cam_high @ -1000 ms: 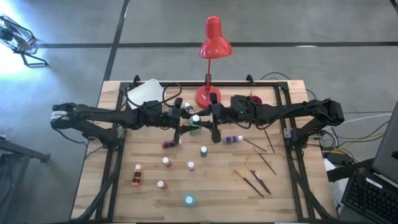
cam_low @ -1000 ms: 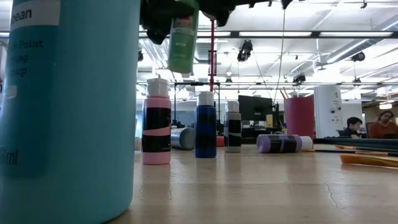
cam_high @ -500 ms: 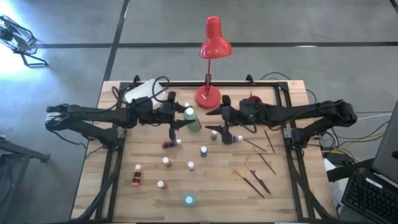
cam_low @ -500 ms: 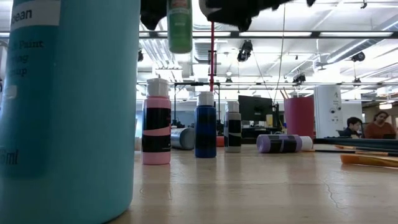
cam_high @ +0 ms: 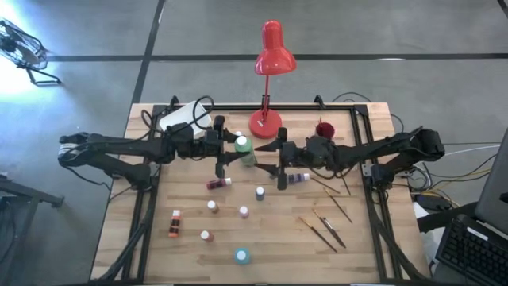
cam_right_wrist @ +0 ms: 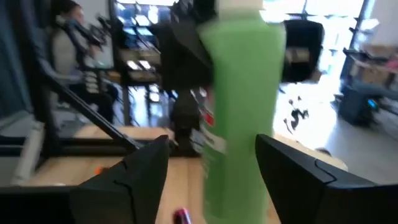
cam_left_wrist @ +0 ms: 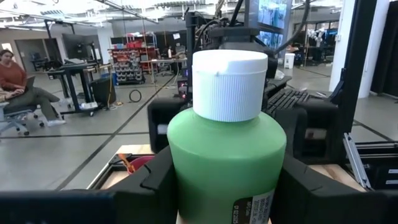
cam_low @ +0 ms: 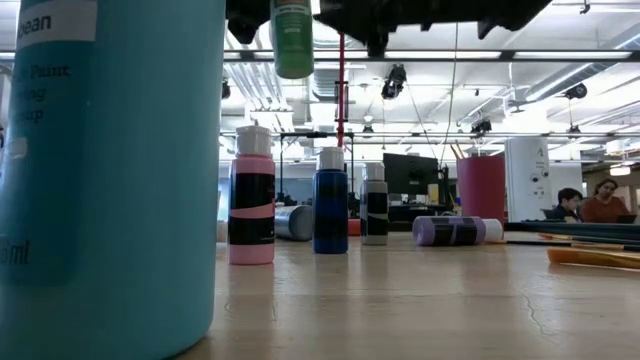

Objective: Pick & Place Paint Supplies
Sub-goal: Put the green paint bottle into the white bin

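A green paint bottle (cam_high: pixel 244 150) with a white cap hangs upright above the table's middle, with my left gripper (cam_high: pixel 235 152) shut on it; the low view shows its lower end (cam_low: pixel 292 40) high above the table. My right gripper (cam_high: pixel 270 159) stands open just right of the bottle, level with it and apart from it. In the right wrist view the bottle (cam_right_wrist: pixel 239 93) shows ahead of the open fingers (cam_right_wrist: pixel 130 180). Other paint bottles stand or lie on the table, among them a purple one (cam_high: pixel 298 178) lying down, and thin brushes (cam_high: pixel 325 230) lie at the right. My left gripper pinches the green bottle's body (cam_left_wrist: pixel 180 162) between its two fingers, one on each side, below the white cap (cam_left_wrist: pixel 229 84). The fingers come level from the table's left side. The bottle stands upright in the hold, cap up, lifted clear of the table.
A red desk lamp (cam_high: pixel 267 119) and a dark red cup (cam_high: pixel 325 129) stand at the back. A pink bottle (cam_low: pixel 252 210) and a blue bottle (cam_low: pixel 331 212) stand mid-table, a teal bottle (cam_high: pixel 241 256) near the front edge, an orange one (cam_high: pixel 174 225) lies at front left.
My right gripper has opened wider beside the green bottle and has sunk a little. My left gripper has kept the bottle and raised it slightly; the bottle has gone from tilted to upright.
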You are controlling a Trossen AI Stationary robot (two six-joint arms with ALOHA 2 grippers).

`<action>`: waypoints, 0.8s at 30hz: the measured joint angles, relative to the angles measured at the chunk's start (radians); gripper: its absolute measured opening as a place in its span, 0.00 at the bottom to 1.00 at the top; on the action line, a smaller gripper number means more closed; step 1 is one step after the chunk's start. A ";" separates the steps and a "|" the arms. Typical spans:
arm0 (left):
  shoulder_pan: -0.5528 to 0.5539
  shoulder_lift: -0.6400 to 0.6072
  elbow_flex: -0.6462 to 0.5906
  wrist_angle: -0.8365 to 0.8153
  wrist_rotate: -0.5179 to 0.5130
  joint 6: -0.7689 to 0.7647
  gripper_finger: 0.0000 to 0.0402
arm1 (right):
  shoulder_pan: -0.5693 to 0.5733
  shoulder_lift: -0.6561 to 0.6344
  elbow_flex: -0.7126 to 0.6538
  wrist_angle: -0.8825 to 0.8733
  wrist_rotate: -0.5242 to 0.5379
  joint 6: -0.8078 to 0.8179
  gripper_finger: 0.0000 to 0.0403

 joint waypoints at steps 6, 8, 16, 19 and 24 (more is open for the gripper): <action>0.000 0.000 0.000 -0.002 0.001 -0.002 0.44 | -0.001 0.070 0.086 -0.051 0.025 -0.002 0.71; 0.000 0.000 0.000 -0.004 0.006 -0.002 0.44 | 0.000 0.097 0.115 -0.055 0.023 -0.018 0.74; 0.000 0.000 0.000 -0.007 0.008 -0.001 0.44 | 0.000 0.192 0.201 -0.093 0.053 -0.020 0.76; 0.001 0.000 0.000 -0.008 0.024 0.001 0.44 | 0.008 0.197 0.218 -0.118 0.107 -0.034 0.69; 0.000 -0.001 0.000 -0.015 0.023 0.013 0.43 | 0.020 0.194 0.236 -0.148 0.126 -0.052 0.44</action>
